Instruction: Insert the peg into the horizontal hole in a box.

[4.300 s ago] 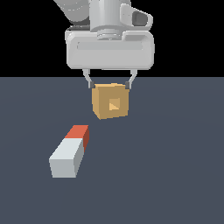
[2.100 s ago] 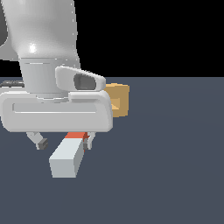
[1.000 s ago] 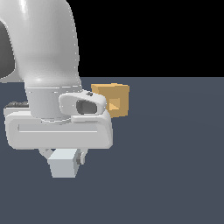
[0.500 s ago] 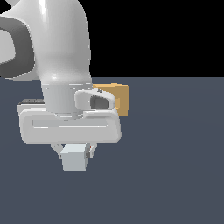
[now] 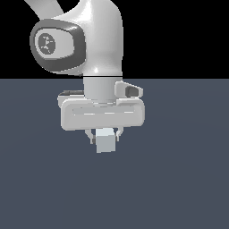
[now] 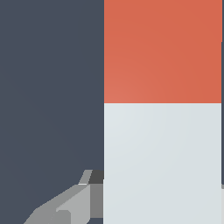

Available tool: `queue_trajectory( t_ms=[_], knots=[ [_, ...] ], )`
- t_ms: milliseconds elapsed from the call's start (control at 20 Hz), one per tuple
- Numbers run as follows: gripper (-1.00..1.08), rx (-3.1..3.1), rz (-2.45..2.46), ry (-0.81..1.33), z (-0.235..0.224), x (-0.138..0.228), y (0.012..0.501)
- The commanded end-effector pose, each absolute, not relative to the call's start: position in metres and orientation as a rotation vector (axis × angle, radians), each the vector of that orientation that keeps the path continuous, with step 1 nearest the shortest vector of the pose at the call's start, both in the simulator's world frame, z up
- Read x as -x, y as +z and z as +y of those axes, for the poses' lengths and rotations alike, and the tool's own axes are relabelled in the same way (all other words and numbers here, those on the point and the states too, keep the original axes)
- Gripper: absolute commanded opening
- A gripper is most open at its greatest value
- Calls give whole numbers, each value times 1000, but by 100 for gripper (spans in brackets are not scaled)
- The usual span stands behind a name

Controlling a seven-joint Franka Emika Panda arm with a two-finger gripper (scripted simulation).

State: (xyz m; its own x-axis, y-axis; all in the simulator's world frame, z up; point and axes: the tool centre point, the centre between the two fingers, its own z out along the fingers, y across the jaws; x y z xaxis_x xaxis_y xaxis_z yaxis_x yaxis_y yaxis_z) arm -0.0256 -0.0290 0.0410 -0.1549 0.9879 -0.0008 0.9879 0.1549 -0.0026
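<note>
Pale grey-white square bar with red-orange end, the peg [image 5: 105, 141]: clamped between the white gripper's [image 5: 104, 136] fingers [image 6: 70, 205], above dark slate floor [image 5: 179, 179].

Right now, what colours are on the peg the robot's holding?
The peg is pale grey-white with a red-orange end, clearest in the wrist view.

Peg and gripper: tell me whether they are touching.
Touching. In the exterior view the gripper has its jaws pressed against both sides of the peg, no gap visible, and the peg hangs off the floor. The wrist view shows one finger meeting the peg's side.
</note>
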Motion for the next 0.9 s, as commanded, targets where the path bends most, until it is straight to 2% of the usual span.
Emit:
queue_trajectory(
  t_ms=[0,400,850],
  knots=[
    [-100,1996,-2428,1,-9,7,47],
    [-100,1862,-2531,1,49,-36,60],
    [-100,1785,-2586,0,82,-57,66]
  ],
)
